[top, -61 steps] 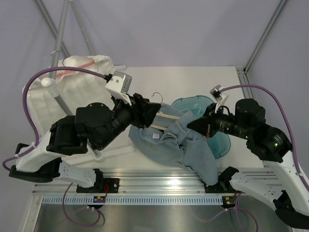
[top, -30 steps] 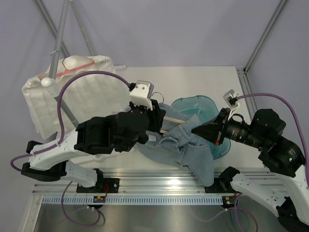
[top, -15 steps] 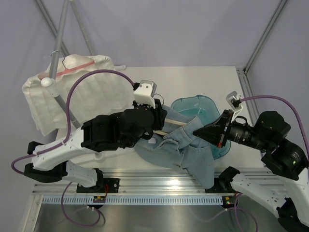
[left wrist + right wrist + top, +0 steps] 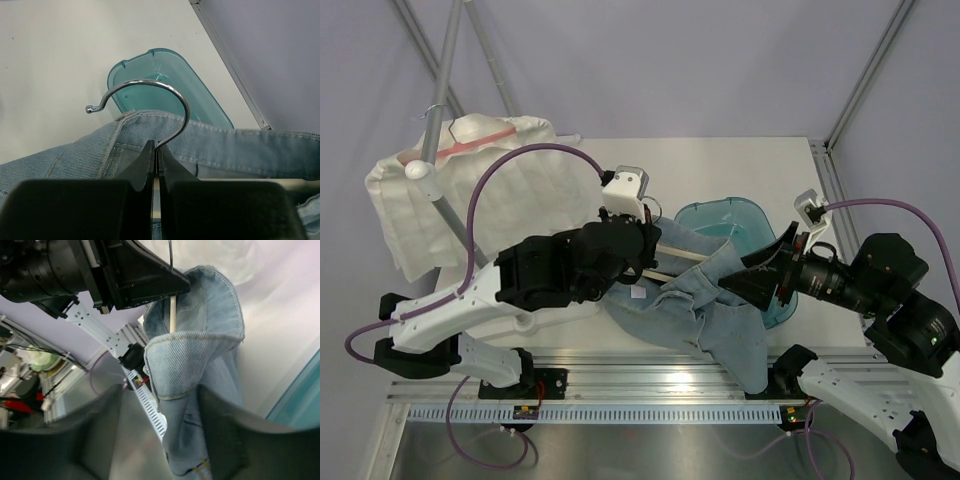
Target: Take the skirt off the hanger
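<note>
White matte tabletop (image 4: 760,165) framed by aluminium uprights carries the work; a ribbed aluminium rail (image 4: 650,385) runs along its near edge. The skirt (image 4: 705,305) is pale blue denim with a twill weave and tan double stitching along its seams. It hangs crumpled above the table between the two arms, its waistband draped over the hanger (image 4: 685,254), with one side overlapping the near rim of the tub (image 4: 720,213) in the top view and its lower part reaching toward the rail. The hanger consists of two slim, pale wooden bars and a polished wire hook (image 4: 145,81) curved into an open loop with a small ball at its tip. The left gripper (image 4: 155,155) has its two black wedge-shaped fingers pressed together on the neck of the hook, just below the loop, holding the hanger above the denim. The right gripper (image 4: 732,277) sits at the other end of the bars; in the right wrist view its blurred fingers (image 4: 95,440) stand apart, with a folded section of waistband between them and no visible pinch. The tub is translucent teal plastic with rounded corners. A white quilted garment (image 4: 490,195) hangs from a grey metal pole (image 4: 445,90) at the far left
</note>
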You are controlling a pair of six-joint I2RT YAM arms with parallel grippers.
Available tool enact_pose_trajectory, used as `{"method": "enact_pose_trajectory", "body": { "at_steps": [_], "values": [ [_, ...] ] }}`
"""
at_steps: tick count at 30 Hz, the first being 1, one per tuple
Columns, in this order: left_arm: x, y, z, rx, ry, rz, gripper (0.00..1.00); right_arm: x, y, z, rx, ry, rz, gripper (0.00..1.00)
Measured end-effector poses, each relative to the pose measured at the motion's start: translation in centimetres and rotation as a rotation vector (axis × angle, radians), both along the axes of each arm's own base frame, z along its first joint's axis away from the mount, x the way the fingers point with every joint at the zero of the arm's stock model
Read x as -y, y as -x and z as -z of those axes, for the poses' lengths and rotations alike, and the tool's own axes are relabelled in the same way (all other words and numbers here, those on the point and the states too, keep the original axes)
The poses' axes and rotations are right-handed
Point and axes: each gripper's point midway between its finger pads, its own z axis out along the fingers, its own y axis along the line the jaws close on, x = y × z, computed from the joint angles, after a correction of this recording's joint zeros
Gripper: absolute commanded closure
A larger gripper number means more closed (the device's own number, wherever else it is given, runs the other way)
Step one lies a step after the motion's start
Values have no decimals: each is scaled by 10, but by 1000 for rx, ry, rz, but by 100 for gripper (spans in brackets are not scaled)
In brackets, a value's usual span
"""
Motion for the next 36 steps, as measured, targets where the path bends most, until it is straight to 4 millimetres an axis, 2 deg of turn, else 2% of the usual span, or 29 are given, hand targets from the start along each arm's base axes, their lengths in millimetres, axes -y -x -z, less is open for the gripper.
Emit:
{"method": "enact_pose_trajectory", "body": {
  "at_steps": [1,5,9,15,20,25,28,31,32,34,36],
  "values": [
    [-2,-1,2,-3,-11,-2,100,1,-1,-3,-3,-13,12,2],
    [-8,-7,7,-6,-75,-12,100,13,-3,-10,-2,-48,91,0],
    [-11,-12,-4,12,-105,-21,100,20,-1,-10,-20,-52,129,1],
    [-12,-14,-30,42,-66,-20,100,23,-5,10,-73,10,158,1],
    [-15,-13,-31,44,-75,-18,100,31,-17,32,-93,98,224,1],
    [-18,-12,-31,41,-71,-13,100,48,-20,37,-21,126,293,3],
    [-26,-8,-30,38,-66,-3,100,54,-20,35,23,135,307,8],
    [-39,-2,-29,33,-49,8,100,52,-26,39,36,167,303,22],
    [-44,0,-30,34,-43,11,100,50,-30,41,39,178,302,32],
    [-51,2,-34,37,-25,13,100,44,-40,49,33,205,304,35],
    [-56,4,-39,41,-8,13,100,36,-48,59,16,228,295,33]
  ]
}}
